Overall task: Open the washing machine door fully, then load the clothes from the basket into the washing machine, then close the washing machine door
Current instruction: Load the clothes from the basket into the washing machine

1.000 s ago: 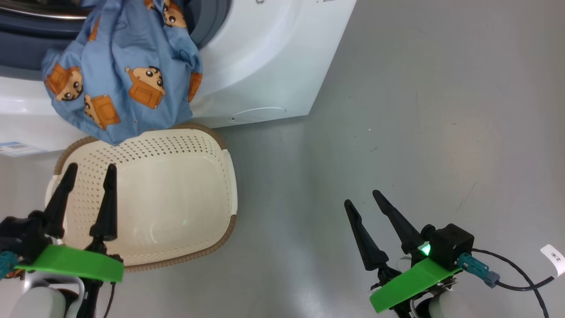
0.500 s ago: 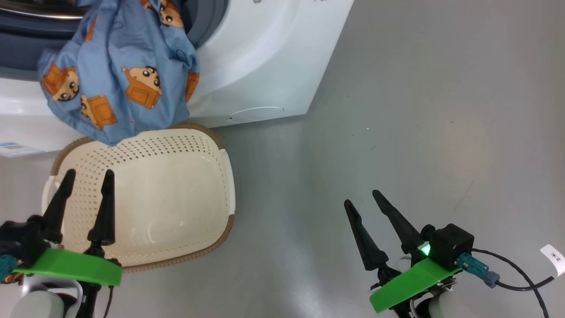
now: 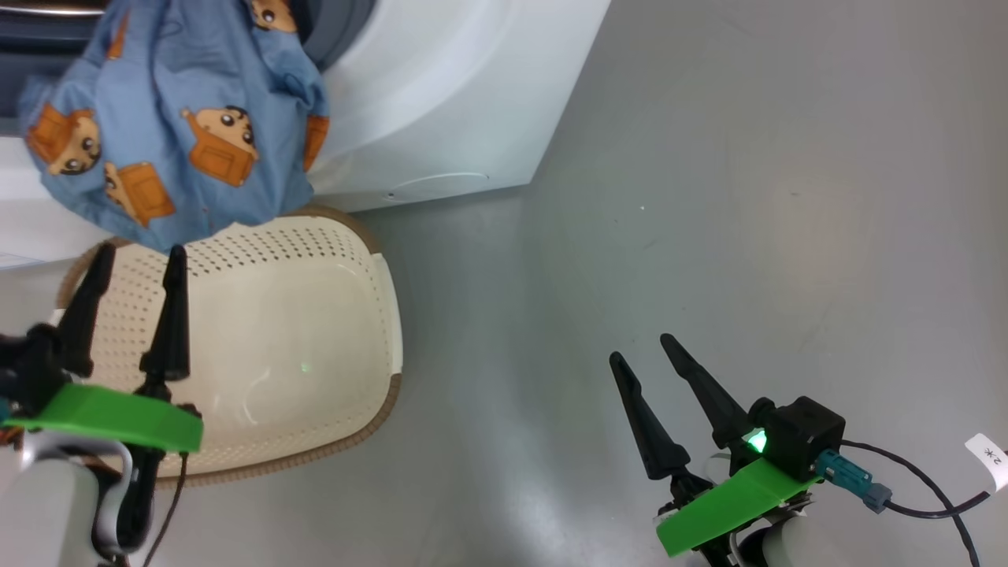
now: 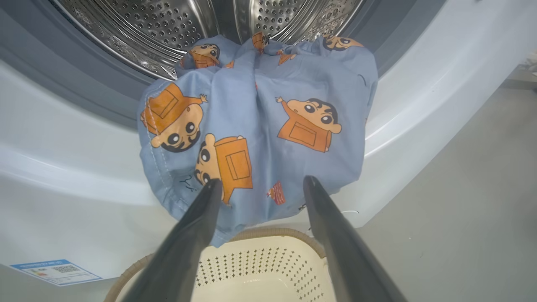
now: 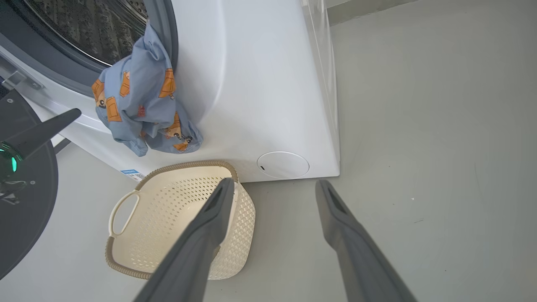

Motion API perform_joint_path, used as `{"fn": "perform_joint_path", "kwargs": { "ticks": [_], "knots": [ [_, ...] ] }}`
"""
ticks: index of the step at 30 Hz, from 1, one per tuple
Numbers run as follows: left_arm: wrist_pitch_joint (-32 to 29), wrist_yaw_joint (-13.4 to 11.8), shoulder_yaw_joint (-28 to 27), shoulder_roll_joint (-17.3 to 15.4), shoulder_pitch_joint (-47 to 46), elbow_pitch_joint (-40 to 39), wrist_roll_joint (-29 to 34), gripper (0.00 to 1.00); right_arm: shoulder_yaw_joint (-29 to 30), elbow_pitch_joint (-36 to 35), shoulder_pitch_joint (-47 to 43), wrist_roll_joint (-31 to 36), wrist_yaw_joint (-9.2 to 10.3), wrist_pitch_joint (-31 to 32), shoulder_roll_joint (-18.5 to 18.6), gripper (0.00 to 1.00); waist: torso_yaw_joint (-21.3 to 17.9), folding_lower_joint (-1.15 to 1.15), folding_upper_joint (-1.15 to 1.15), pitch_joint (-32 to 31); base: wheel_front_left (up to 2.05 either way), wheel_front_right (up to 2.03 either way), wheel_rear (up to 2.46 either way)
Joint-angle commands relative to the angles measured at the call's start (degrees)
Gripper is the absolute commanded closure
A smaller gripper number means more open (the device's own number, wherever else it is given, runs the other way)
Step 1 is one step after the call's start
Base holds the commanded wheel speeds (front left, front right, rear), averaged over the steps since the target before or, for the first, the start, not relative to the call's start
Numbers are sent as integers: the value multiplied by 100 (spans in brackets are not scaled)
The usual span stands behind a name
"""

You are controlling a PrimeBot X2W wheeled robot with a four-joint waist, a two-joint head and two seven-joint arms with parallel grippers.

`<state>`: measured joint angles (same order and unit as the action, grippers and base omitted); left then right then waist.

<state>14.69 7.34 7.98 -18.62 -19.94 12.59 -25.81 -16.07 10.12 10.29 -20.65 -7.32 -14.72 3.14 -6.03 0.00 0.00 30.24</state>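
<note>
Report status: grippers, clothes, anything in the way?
Left gripper open, empty, over the basket; right gripper open, empty, over floor. Clothes hang half out of the washer. Basket empty. Overhang likely fouls closing.

Just beyond the left gripper we see the clothes, soft matt printed cloth, and a shiny perforated steel drum. Beneath it the basket looks like matt cream plastic; the washing machine casing is glossy white and the floor smooth grey.

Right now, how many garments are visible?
1: light blue fabric with orange cartoon prints hangs out of the steel drum over the cream perforated basket; more may hide inside.
</note>
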Motion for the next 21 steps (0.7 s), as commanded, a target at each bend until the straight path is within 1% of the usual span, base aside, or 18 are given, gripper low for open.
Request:
{"fn": "perform_joint_path", "kwargs": {
  "ticks": [1, 8, 13, 21],
  "knots": [
    [30, 14, -176, -227, -158, -45, -46, 0, -158, -141, -64, 47, -17, -28, -26, 0, -68, 0, 0, 80, 0, 0, 0],
    [30, 14, -71, -320, -640, 380, -162, 0, -170, -229, -75, 32, -17, -28, -26, 0, -210, 0, 0, 332, 0, 0, 0],
    [20, 14, -21, -273, -896, 734, -465, 0, -208, -287, -71, 10, -17, -28, -26, 0, -280, 0, 0, 495, 0, 0, 0],
    [-32, 14, 211, -363, -1319, 907, -778, 0, -269, -355, -59, -24, -17, -28, -26, 0, -384, 0, 0, 738, 0, 0, 0]
  ]
}}
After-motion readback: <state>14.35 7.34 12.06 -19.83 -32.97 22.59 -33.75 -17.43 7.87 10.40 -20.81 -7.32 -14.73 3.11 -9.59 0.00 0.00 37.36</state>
